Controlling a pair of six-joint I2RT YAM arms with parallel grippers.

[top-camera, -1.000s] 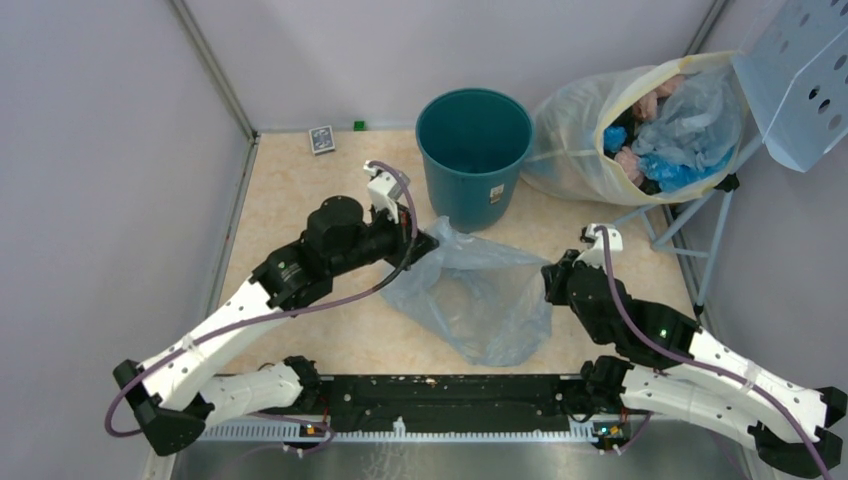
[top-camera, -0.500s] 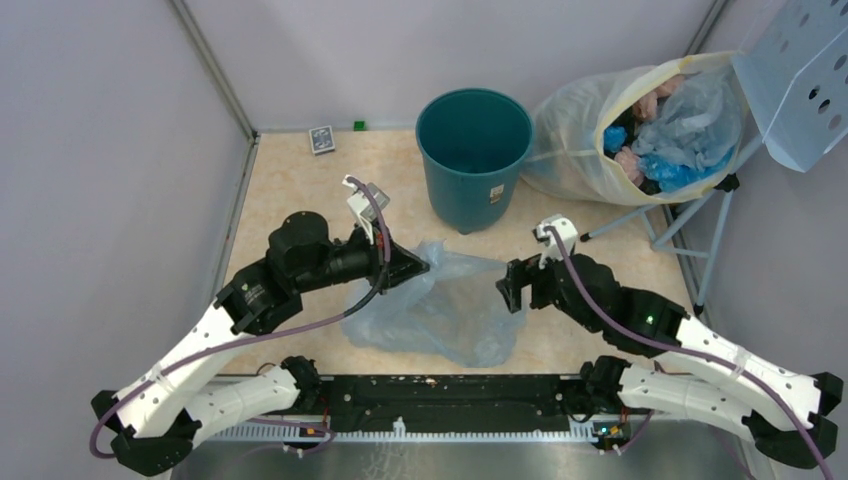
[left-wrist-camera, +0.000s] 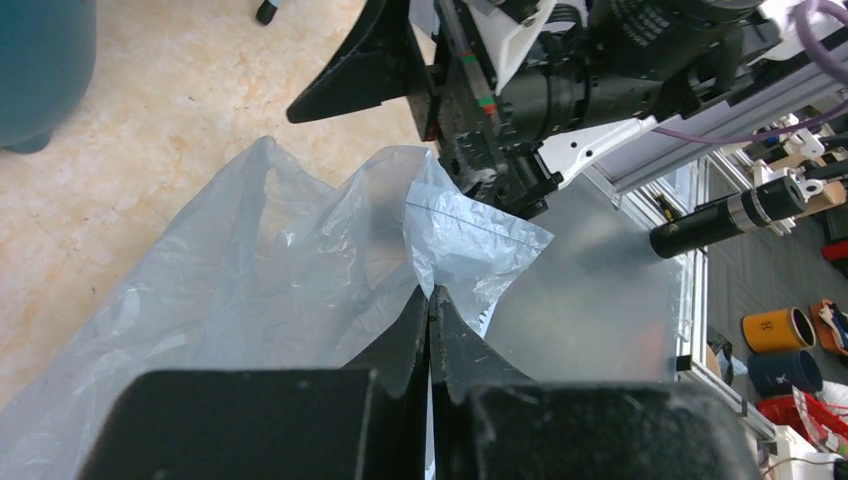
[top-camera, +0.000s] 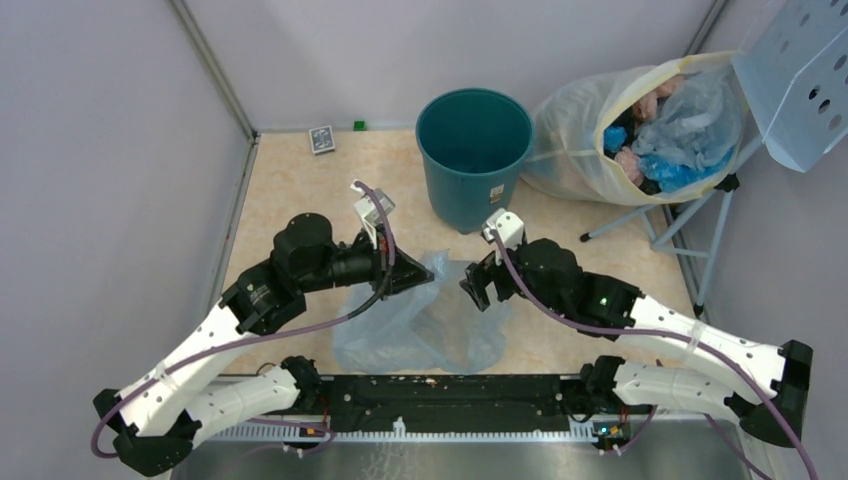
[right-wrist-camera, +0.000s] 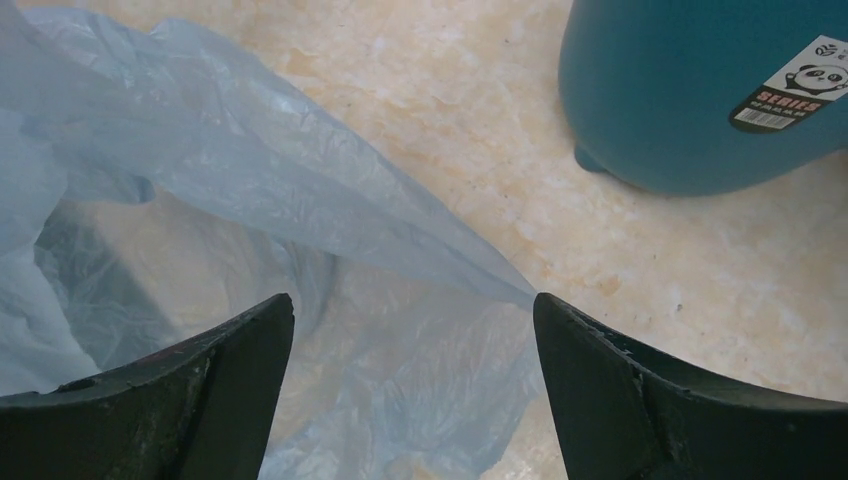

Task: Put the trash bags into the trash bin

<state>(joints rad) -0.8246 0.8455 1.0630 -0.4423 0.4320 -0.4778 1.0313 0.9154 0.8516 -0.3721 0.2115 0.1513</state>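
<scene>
Left tool [left-wrist-camera: 430,296] pinches the trash bag [left-wrist-camera: 240,280] tight; right tool [right-wrist-camera: 412,300] gapes wide over it.

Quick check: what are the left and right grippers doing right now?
Left gripper: closed, pinching an edge of the pale-blue trash bag.
Right gripper: open, holding nothing, with its fingers spread wide over the same bag.
</scene>
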